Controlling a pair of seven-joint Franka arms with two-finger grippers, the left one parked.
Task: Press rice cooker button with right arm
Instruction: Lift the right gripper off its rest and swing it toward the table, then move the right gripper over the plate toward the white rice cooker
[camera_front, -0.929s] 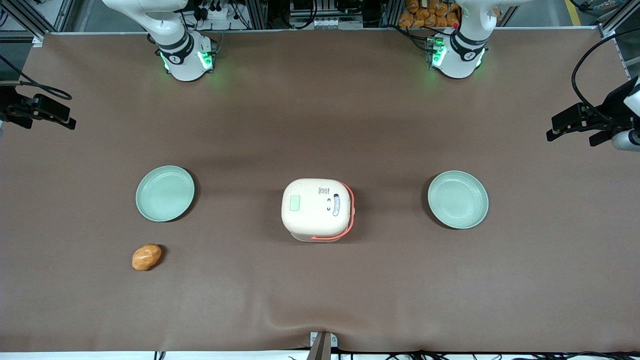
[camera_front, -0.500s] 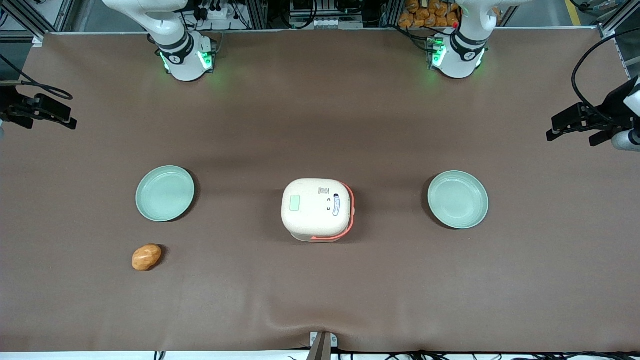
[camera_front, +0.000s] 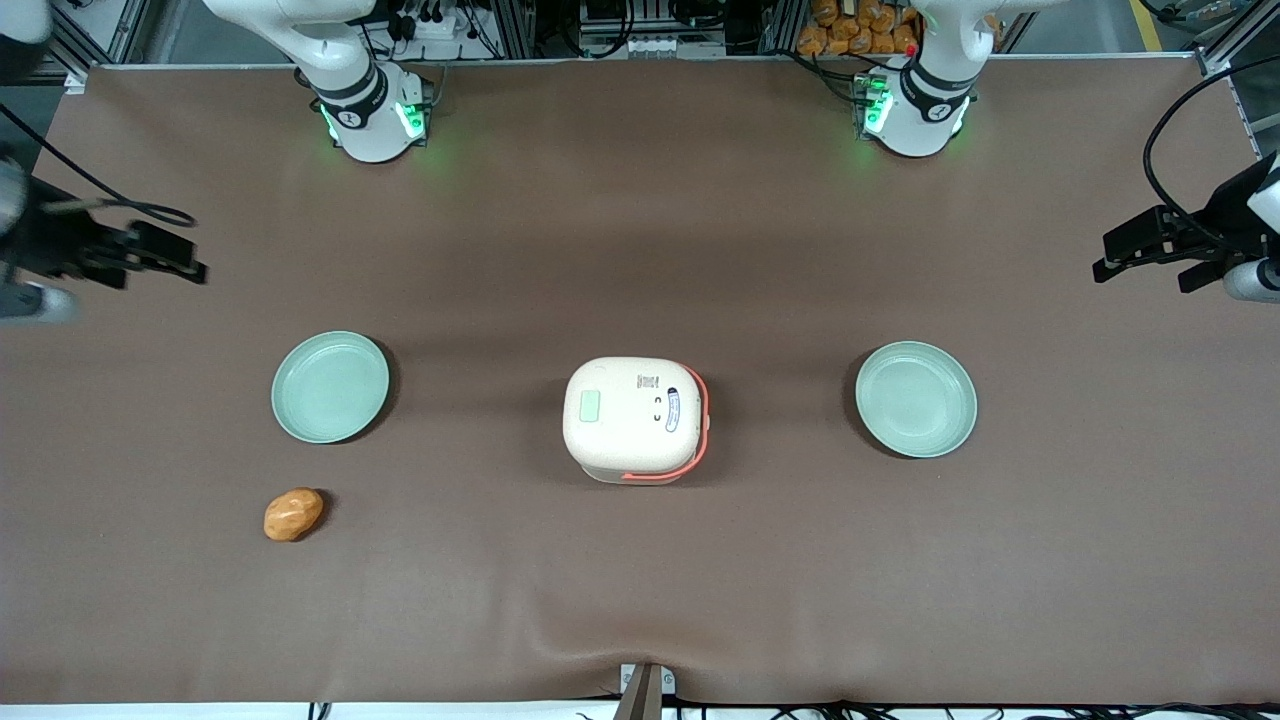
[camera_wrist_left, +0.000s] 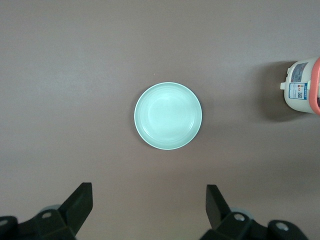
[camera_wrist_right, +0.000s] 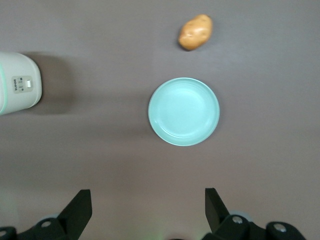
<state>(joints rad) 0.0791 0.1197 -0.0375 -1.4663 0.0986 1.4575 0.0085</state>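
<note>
A brown mat (camera_front: 640, 250) covers the long work table, with cabinets and cables ranged along its twelve o'clock edge. At the centre of the front view the rice cooker (camera_front: 632, 418) is seen with its cream lid shut and an orange handle band (camera_front: 700, 420) along its three o'clock side. The button (camera_front: 590, 405), a small pale green pad, is set into the lid toward nine o'clock, and an oval label (camera_front: 673, 411) toward three.

A pale green plate (camera_front: 330, 387) is laid at nine o'clock from the cooker, a second plate (camera_front: 915, 399) at three, and a potato (camera_front: 293, 514) at about six o'clock from the first plate. That first plate lies roughly between the gripper and the cooker.

In the right wrist view the cooker (camera_wrist_right: 17, 85) is cut off by the frame's edge, while the plate (camera_wrist_right: 183, 111) and potato (camera_wrist_right: 196, 32) are shown whole. The right arm (camera_front: 365, 110) is seen at its base and gripper; its upper links are cut off by the frame.

The gripper (camera_front: 170, 262) is held level above the mat at about ten o'clock from the cooker, well apart from it, its outline blurred. From the wrist the gripper (camera_wrist_right: 148, 210) is shown with fingers (camera_wrist_right: 80, 207) spread wide and nothing gripped.
</note>
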